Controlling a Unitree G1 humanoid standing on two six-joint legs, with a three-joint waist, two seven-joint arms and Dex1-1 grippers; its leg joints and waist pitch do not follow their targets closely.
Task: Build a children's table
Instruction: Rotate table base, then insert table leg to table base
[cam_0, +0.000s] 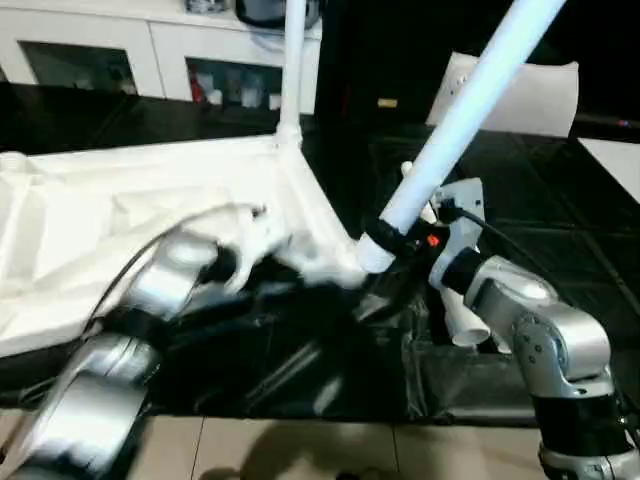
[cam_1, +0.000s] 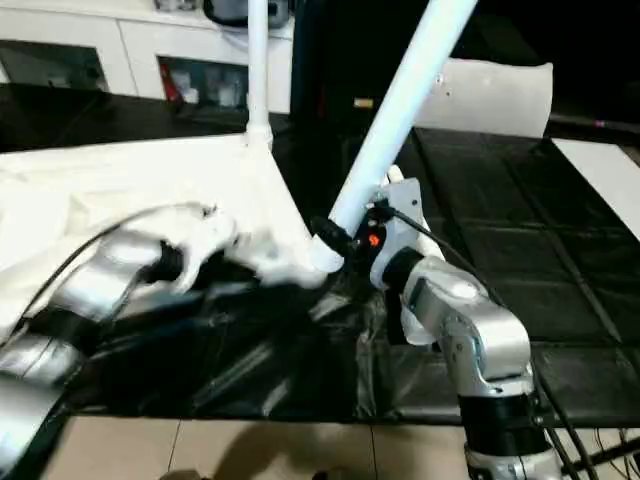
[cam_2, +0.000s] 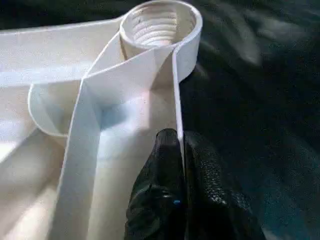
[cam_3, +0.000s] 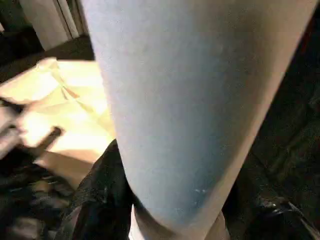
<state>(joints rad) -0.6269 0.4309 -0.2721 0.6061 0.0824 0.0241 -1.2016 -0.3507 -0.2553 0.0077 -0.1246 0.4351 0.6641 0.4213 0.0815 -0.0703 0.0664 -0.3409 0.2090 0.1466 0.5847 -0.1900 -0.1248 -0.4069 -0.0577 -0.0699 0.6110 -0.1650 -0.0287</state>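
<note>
The white tabletop (cam_0: 100, 220) lies upside down on the black mat, ribs up. One white leg (cam_0: 293, 70) stands upright in its far corner socket. My left gripper (cam_2: 180, 145) is shut on the thin rim wall (cam_2: 176, 85), just short of the empty threaded corner socket (cam_2: 160, 25). My right gripper (cam_0: 385, 240) is shut on a second white leg (cam_0: 460, 115) near its lower end. That leg leans up and to the right, with its foot hanging by the tabletop's near right corner. In the right wrist view the black fingers (cam_3: 100, 190) wrap around this leg (cam_3: 175, 100).
A white cabinet (cam_0: 150, 50) with dark compartments lines the back. A white pillow-like slab (cam_0: 540, 95) leans at the back right. Crumpled black plastic sheet (cam_0: 300, 360) lies in front of the tabletop, and a short white tube end (cam_0: 463, 322) shows under my right wrist. Beige tiles (cam_0: 300, 450) run along the front.
</note>
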